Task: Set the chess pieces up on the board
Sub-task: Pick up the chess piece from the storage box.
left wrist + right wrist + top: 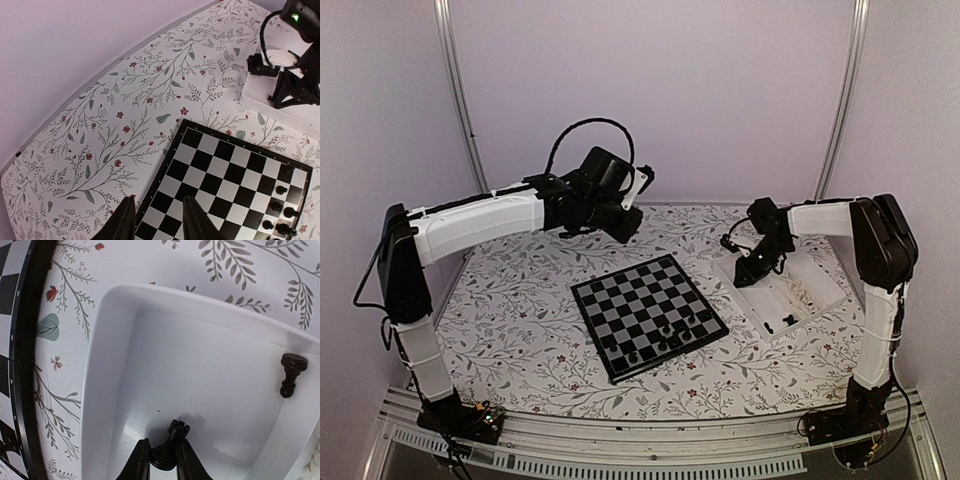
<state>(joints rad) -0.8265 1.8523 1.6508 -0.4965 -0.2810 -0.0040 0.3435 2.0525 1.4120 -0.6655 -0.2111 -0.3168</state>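
Top: board (648, 316) mid-worktop (520, 300), right pincer (750, 267) down in white tray (820, 285); left wrist: left pincer (159, 222) parted, empty, over board edge; right wrist: jaws pinch black piece (171, 440) low at its base, likely light, hard, slick, tippy.

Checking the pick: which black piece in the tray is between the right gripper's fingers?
The notched-top piece between the right gripper's fingers; the other piece sits apart by the tray wall.
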